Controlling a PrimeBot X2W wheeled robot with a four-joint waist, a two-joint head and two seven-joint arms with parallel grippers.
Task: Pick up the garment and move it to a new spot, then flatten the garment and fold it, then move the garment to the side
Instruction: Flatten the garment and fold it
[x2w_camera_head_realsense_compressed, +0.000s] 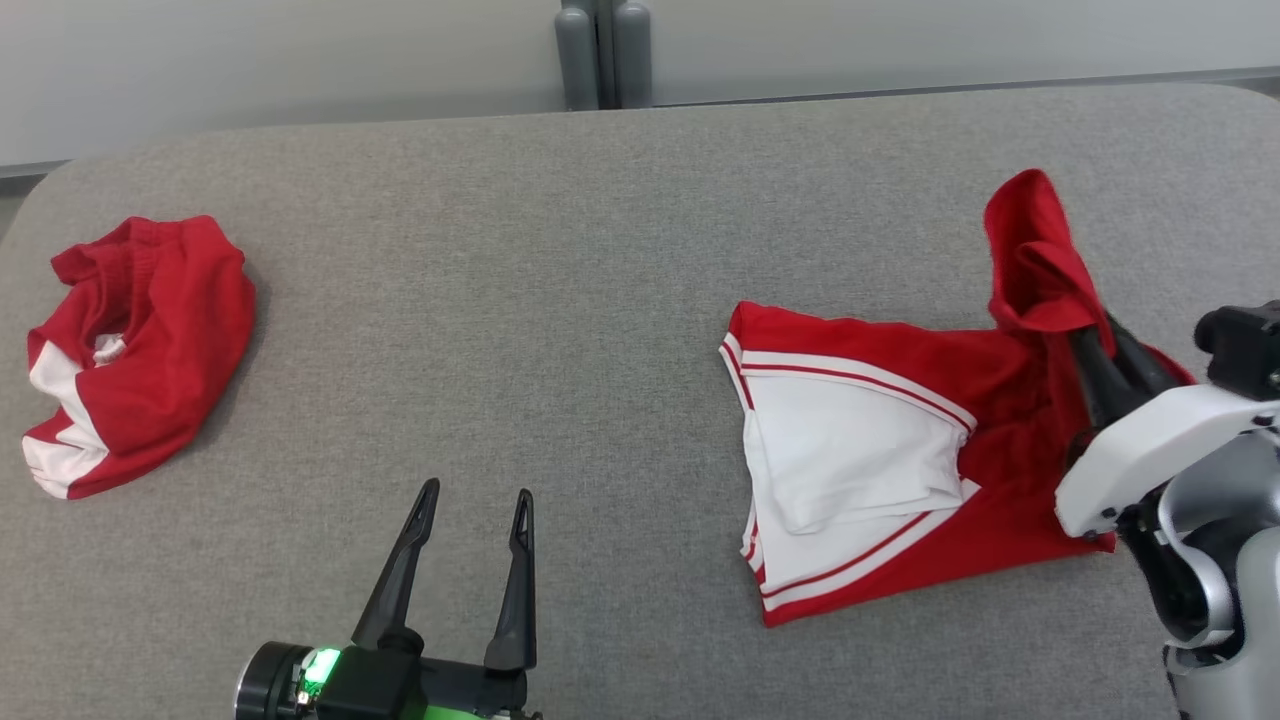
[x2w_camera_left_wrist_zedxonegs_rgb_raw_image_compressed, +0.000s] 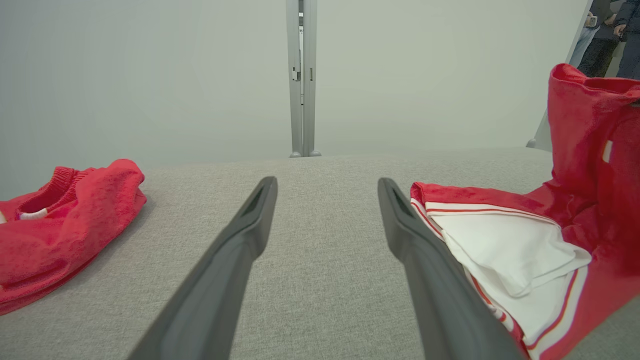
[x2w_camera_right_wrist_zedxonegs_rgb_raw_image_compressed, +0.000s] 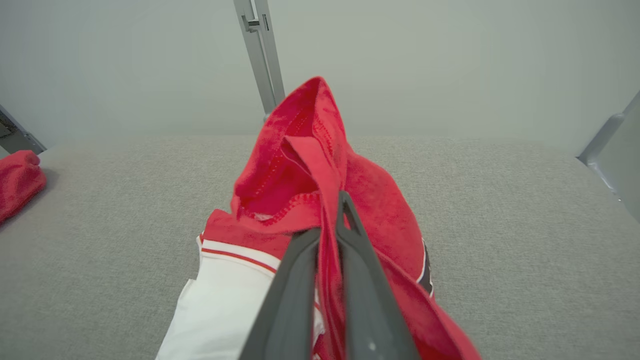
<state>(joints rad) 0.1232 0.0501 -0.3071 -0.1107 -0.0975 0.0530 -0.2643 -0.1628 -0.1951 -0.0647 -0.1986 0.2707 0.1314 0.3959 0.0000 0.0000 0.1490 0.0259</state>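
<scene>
The garment (x2w_camera_head_realsense_compressed: 880, 470), red with a white panel and thin red stripes, lies on the right half of the table (x2w_camera_head_realsense_compressed: 550, 300). Its long axis runs across the head view. The white, striped end points toward the table's middle and the plain red end points to the robot's right. Most of it lies flat, with the white panel folded loosely on itself. The far right corner is pulled up off the table into a red peak.

The right claw (x2w_camera_head_realsense_compressed: 1095, 345) is clamped on that raised corner. In the right wrist view its two fingers (x2w_camera_right_wrist_zedxonegs_rgb_raw_image_compressed: 300, 280) press together with a fold of the red cloth (x2w_camera_right_wrist_zedxonegs_rgb_raw_image_compressed: 300, 165) between them.

The left claw (x2w_camera_head_realsense_compressed: 475, 500) hangs over the near middle of the table with its jaws spread wide and nothing between them. In its own view the garment's (x2w_camera_left_wrist_zedxonegs_rgb_raw_image_compressed: 515, 250) striped edge sits just beside the right finger.

A broad stretch of bare grey table lies between the garment and a second garment (x2w_camera_head_realsense_compressed: 140, 350), crumpled near the left edge. There is more bare table beyond the garment, up to the far edge, where a grey post (x2w_camera_head_realsense_compressed: 603, 50) stands
</scene>
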